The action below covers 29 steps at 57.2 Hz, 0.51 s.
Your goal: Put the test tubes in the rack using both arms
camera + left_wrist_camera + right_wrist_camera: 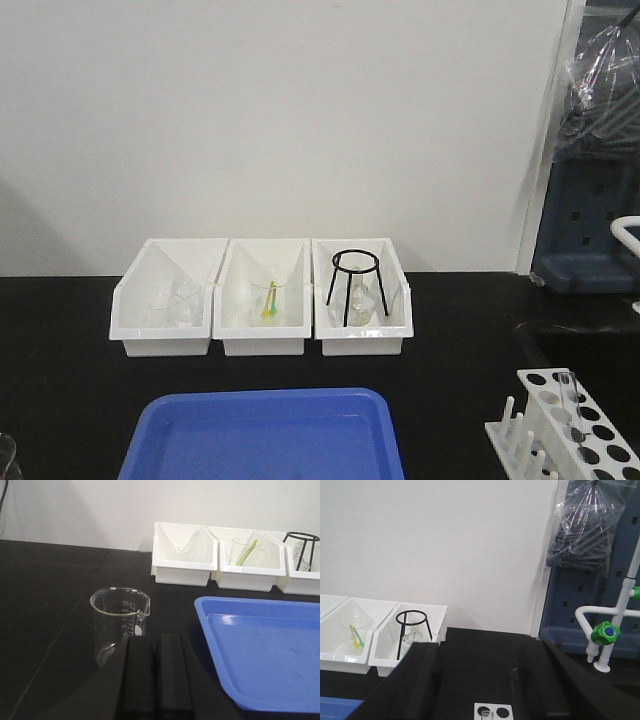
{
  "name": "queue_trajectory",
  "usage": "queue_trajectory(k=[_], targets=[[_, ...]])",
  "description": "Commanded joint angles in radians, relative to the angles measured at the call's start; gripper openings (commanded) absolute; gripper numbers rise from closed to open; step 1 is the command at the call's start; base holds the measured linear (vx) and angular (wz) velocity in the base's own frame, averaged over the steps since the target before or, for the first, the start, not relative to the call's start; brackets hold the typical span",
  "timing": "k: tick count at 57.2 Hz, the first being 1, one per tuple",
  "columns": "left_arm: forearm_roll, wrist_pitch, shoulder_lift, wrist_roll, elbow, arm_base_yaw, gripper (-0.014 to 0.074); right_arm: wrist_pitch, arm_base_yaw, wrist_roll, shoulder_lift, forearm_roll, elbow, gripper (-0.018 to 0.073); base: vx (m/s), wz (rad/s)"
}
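The white rack [590,442] stands at the front right corner of the black bench. One clear test tube [567,393] stands upright in a hole at its far end. Neither arm shows in the front view. In the right wrist view my right gripper [481,645] is open, its black fingers [420,680] spread wide. The rack's end [492,706] and the test tube's rim [487,714] lie low between them. In the left wrist view my left gripper [156,638] is shut with nothing between its fingers, just in front of a glass beaker [120,620].
Three white open-fronted bins [165,347] line the back wall; the right one holds a black tripod ring [354,285] and a flask. A blue tray [265,435] lies front centre. A white tap with a green knob [605,632] stands to the right.
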<state>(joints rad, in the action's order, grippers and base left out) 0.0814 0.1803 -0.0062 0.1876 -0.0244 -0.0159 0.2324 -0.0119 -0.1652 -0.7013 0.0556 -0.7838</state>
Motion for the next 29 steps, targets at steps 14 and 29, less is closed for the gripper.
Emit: queue_trajectory(k=[14, 29], targets=[[-0.007, -0.073, -0.018, 0.003, 0.028, -0.003, -0.0004, -0.08, 0.002, -0.006, 0.002, -0.004, -0.033, 0.0424, 0.0, 0.0], [-0.007, -0.071, -0.018, 0.003, 0.028, -0.003, -0.0004, -0.084, 0.002, 0.004, 0.008, -0.032, -0.007, 0.0389, 0.0, 0.0]])
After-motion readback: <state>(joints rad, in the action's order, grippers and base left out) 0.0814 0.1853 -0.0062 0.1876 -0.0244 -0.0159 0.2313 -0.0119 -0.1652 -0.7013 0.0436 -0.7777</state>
